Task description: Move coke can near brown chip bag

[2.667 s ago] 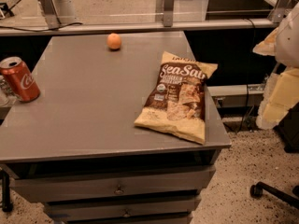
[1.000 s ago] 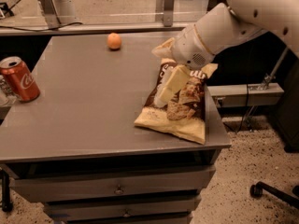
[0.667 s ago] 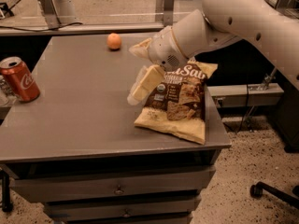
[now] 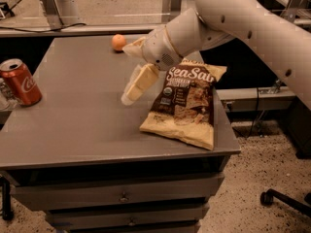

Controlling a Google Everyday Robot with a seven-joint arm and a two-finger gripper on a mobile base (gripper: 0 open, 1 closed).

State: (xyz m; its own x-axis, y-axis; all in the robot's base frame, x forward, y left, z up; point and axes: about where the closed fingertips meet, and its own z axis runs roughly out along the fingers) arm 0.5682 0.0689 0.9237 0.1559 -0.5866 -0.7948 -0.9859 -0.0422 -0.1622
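Observation:
The coke can [image 4: 20, 81] stands upright at the left edge of the grey table [image 4: 82, 125]. The brown chip bag [image 4: 187, 101] lies flat on the right part of the table, with its "Sea Salt" lettering facing up. My gripper [image 4: 125, 75] hangs above the middle of the table, just left of the bag and well to the right of the can. It is open and empty, with its cream fingers [image 4: 138, 84] spread apart. My white arm reaches in from the upper right and passes over the bag's top edge.
An orange [image 4: 118, 41] sits near the table's far edge. The table has drawers [image 4: 124, 197] below its front edge. A metal stand [image 4: 51, 1] is behind the far left corner. A chair wheel [image 4: 267, 197] is on the speckled floor at the right.
My arm has swung in from the right, over the chip bag and on leftward to the table's middle. The can, bag and orange have not moved.

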